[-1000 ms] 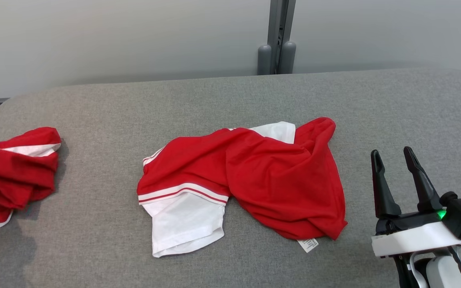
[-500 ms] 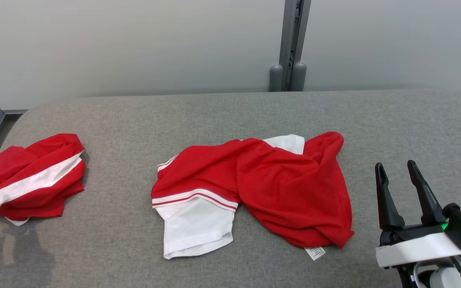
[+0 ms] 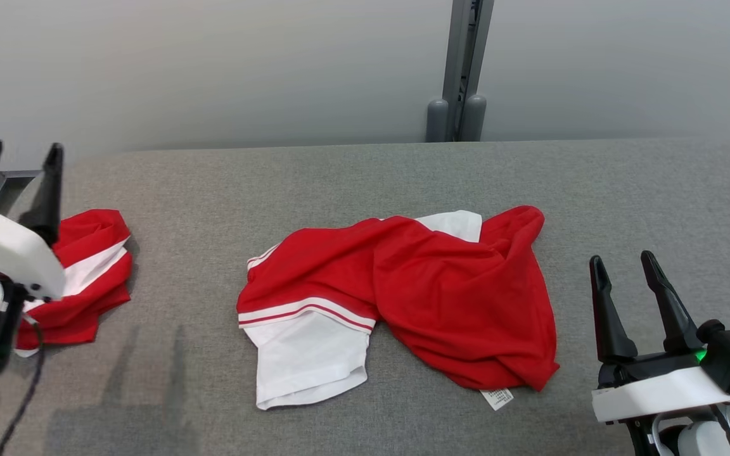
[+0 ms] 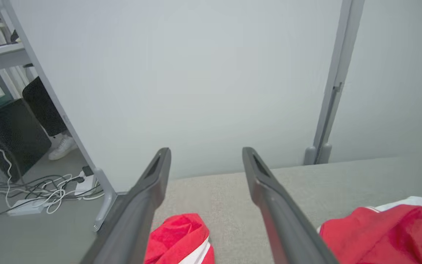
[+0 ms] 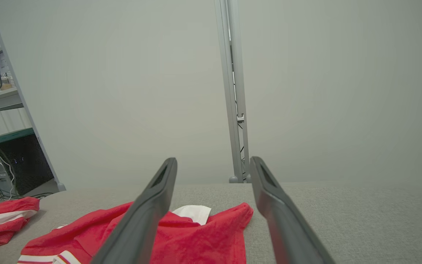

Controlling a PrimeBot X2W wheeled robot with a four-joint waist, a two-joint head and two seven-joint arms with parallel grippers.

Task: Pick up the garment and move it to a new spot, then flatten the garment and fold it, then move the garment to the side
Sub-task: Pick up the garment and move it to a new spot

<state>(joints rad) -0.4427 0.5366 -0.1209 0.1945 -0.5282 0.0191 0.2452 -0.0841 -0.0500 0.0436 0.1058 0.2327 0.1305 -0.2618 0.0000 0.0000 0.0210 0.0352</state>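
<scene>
The left gripper (image 3: 23,152) was brought up beside the side garment (image 3: 92,253) — wide and empty, as was the right gripper (image 3: 621,263) — so the middle garment (image 3: 441,285) was judged next.

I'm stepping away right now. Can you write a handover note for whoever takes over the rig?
Left claw: open, empty, near the red-and-white bundle at the table's left end.
Right claw: open, empty, to the right of the crumpled garment and not touching it.
Crumpled garment: lies mid-table, unflattened and unfolded.
Done: nothing visible on it.
Left: pick up, move, flatten, fold, set aside.
</scene>
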